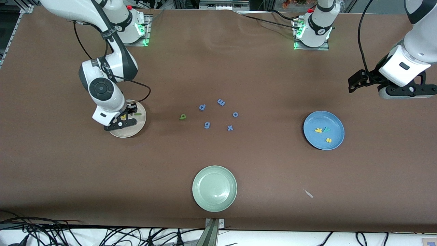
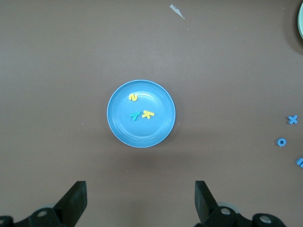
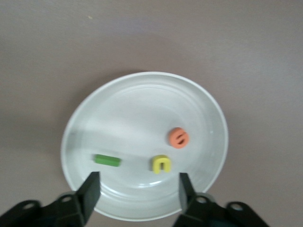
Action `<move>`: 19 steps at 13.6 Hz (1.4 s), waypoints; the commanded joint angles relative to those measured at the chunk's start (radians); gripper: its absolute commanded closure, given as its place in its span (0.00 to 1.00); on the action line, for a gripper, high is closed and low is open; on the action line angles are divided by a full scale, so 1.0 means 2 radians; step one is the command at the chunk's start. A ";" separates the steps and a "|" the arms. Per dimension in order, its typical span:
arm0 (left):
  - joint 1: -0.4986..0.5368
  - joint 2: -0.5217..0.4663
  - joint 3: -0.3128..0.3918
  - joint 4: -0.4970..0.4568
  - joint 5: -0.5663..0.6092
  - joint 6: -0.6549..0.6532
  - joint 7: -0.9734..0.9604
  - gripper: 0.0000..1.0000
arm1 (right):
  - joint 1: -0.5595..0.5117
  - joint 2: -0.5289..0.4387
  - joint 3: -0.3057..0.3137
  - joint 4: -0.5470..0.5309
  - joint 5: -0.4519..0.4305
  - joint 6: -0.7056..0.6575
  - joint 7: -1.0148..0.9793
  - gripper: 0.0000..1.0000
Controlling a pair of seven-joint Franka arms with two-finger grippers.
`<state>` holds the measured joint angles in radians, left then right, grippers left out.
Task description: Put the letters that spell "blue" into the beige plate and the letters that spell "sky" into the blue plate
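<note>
The pale green plate [image 1: 214, 188] lies nearest the front camera, at the six o'clock edge of the brown surface [image 1: 259, 177], with a small pale scrap [image 1: 308, 193] lying toward the left arm's end from it. The beige plate [image 1: 139, 125] sits at nine o'clock toward the right arm's end, and in it lie the orange "e" [image 3: 179, 137], the yellow "u" [image 3: 161, 163] and the green "l" [image 3: 107, 160], all apart from one another. The right gripper [image 3: 137, 187] hangs low over this plate with its fingers spread and nothing between them. The olive-green "b" [image 1: 182, 117] lies on the bare surface between the beige plate and the cluster of blue letters [image 1: 220, 114] near the centre. The blue plate [image 1: 333, 121] sits at three o'clock toward the left arm's end; in it the yellow "k" [image 1: 318, 130] and teal "y" [image 1: 326, 129] lie just beside each other, with the yellow "s" [image 1: 328, 140] nearer the front camera. The left gripper [image 2: 141, 198] waits high above the surface near the blue plate, its fingers wide apart and empty.
</note>
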<state>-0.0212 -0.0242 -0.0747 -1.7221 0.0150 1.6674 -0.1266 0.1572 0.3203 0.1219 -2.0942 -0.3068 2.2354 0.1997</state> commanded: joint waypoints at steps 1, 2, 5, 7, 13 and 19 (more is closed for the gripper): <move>-0.002 -0.001 0.005 0.007 -0.014 -0.016 0.003 0.00 | 0.002 0.005 0.063 0.000 0.002 0.003 0.123 0.14; -0.001 -0.001 0.005 0.007 -0.014 -0.017 0.003 0.00 | 0.003 0.017 0.090 0.014 0.002 0.004 0.177 0.14; -0.001 -0.001 0.005 0.007 -0.014 -0.018 0.003 0.00 | 0.006 0.086 0.141 0.084 0.002 0.007 0.281 0.14; -0.001 0.000 0.005 0.007 -0.014 -0.018 0.004 0.00 | 0.008 0.120 0.151 0.117 0.001 0.017 0.306 0.14; -0.002 0.000 0.004 0.007 -0.014 -0.018 -0.003 0.00 | 0.012 0.160 0.151 0.118 -0.003 0.078 0.306 0.14; -0.002 0.000 0.004 0.009 -0.013 -0.018 0.003 0.00 | 0.016 0.170 0.151 0.092 -0.013 0.104 0.306 0.27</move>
<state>-0.0213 -0.0242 -0.0701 -1.7216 0.0149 1.6484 -0.1292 0.1927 0.6629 0.4161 -1.8894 -0.3131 2.4282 0.7952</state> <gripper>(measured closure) 0.000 0.163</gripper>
